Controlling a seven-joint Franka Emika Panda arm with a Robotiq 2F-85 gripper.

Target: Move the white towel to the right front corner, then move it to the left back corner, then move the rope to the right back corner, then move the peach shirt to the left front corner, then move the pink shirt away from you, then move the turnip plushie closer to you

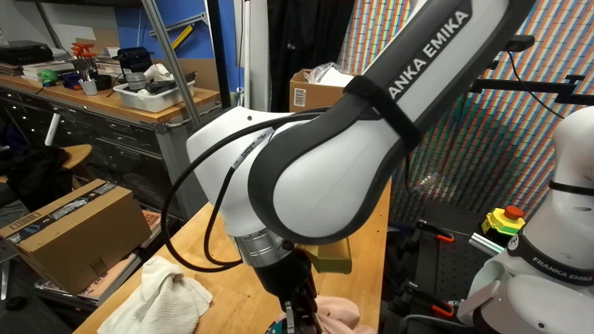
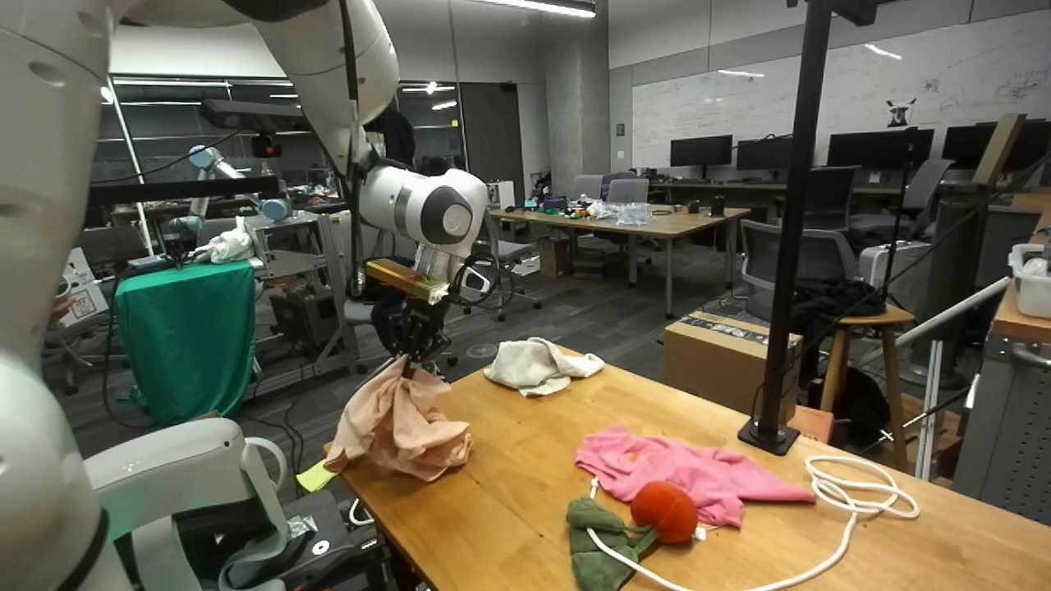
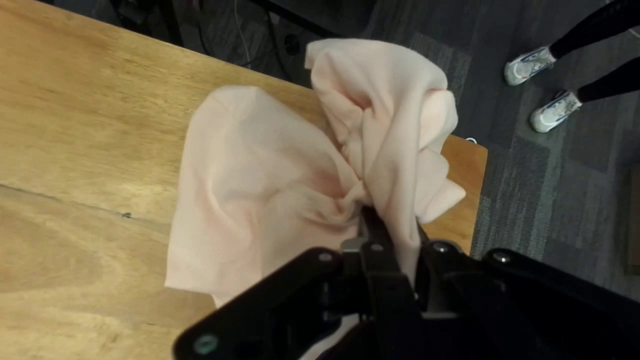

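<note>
"Spreading from left of centre to the lower right of an exterior view, the wooden surface (image 2: 509, 460) carries the cloths; where's the peach shirt (image 2: 410, 435)?"

"Left of centre there, at the surface's corner, hanging from the grip in loose folds. Part of it reaches past the edge near the top of the wrist view. Its lower folds rest on the wood."

"How will it handle?"

"Light, limp and thin, I'd judge: hard to damage, but apt to trail. A gathered bunch suits it; a single flat edge might slip. The pink shirt (image 2: 686, 474), lower right of centre, probably wants the same pinch on a raised fold."

"And the white towel (image 2: 535, 369) at mid-frame?"

"Thicker, likely a bit heavier, and easy to take by its peak."

"What about the end effector (image 3: 396, 232), low in the wrist view?"

"Its jaws stand nearly together, with a fold of the peach shirt pinched between them."

"Then the turnip plushie (image 2: 663, 510), at the pink shirt's lower edge?"

"Squashy and light, I expect. Hold it round the body, because the rope (image 2: 849, 535) crosses its leaves and could snag."
</note>
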